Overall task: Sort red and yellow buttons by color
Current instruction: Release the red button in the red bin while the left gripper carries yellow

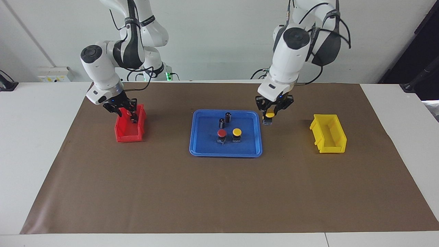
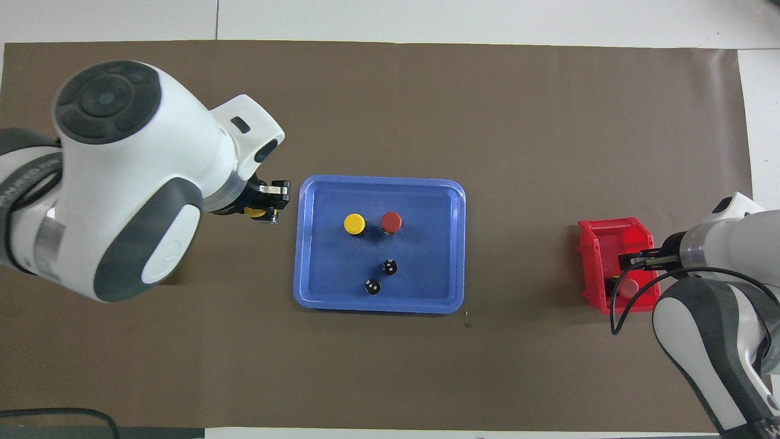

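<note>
Nearest the robots, the right gripper [image 1: 125, 113] hovers over the red bin [image 1: 130, 132], its fingers spread above a red button [image 2: 628, 286] that only the overhead view shows clearly. The left gripper [image 1: 273, 110] holds a yellow button [image 1: 270, 115] pinched above the mat, between the blue tray [image 1: 202, 144] and the yellow bin [image 1: 328, 133]. On the tray, two dark cylinders [image 1: 225, 119] stand nearer; a second red button [image 1: 222, 133] and a second yellow button [image 1: 236, 132] sit farther.

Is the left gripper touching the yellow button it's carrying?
Touching: the facing view shows the left gripper closed around the yellow button, held above the mat beside the blue tray.
</note>
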Controlling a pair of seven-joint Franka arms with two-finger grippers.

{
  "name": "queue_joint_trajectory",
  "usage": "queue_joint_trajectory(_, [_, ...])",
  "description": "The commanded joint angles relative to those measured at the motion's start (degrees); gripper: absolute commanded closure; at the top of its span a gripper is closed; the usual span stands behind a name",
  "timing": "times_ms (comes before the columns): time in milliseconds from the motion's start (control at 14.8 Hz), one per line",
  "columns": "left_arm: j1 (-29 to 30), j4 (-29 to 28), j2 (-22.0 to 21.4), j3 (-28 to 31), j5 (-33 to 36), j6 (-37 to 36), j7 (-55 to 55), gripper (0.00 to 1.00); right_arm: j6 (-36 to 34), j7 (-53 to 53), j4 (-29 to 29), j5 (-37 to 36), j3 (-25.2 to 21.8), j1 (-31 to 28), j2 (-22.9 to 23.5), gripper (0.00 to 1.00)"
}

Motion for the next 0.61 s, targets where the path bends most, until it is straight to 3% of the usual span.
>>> queue_joint_trajectory(0, [8.7,-2.9,-2.6,0.0,-0.3,-1.7,10.6,0.99,-9.4,2.5,12.4,0.5,0.4,4.5,4.5,0.33])
queue_joint_trajectory(203, [17.7,-6.2,-3.5,0.0,0.1,0.2,20.4,0.99,-15.7,15.0,28.2,0.8,0.4,13.1,12.4,0.31])
queue_joint_trajectory(406, [23.5,-9.3,-3.8,0.0,0.2,6.6,27.1,0.99,-20.4,30.5,48.1,0.9,0.5,21.3,25.9,0.3])
queue_joint_trajectory(542, [25.4,-10.8,-3.6,0.0,0.2,9.0,28.4,0.99,-19.6,38.1,56.2,0.1,0.5,26.7,34.0,0.28])
